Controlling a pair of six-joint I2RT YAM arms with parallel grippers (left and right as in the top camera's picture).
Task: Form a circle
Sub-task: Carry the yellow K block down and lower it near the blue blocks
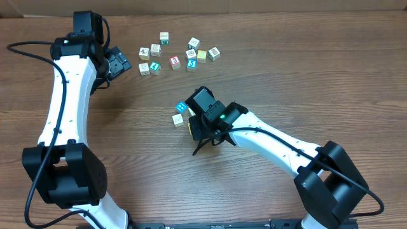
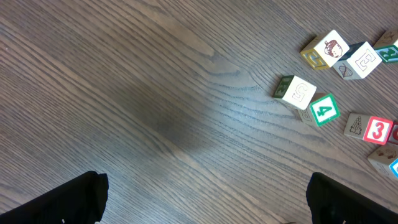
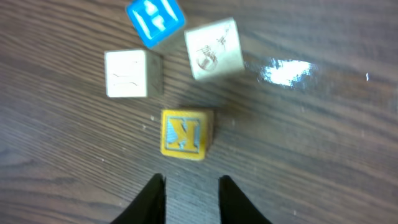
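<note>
Hovering near yellow K cube [image 3: 184, 134], right gripper [image 3: 191, 180] jaws sit narrowly apart, empty. Left gripper [image 2: 205, 186] gapes wide, holding nothing.

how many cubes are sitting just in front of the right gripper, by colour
blue cube: 1
yellow cube: 1
whitish cubes: 2
total: 4
</note>
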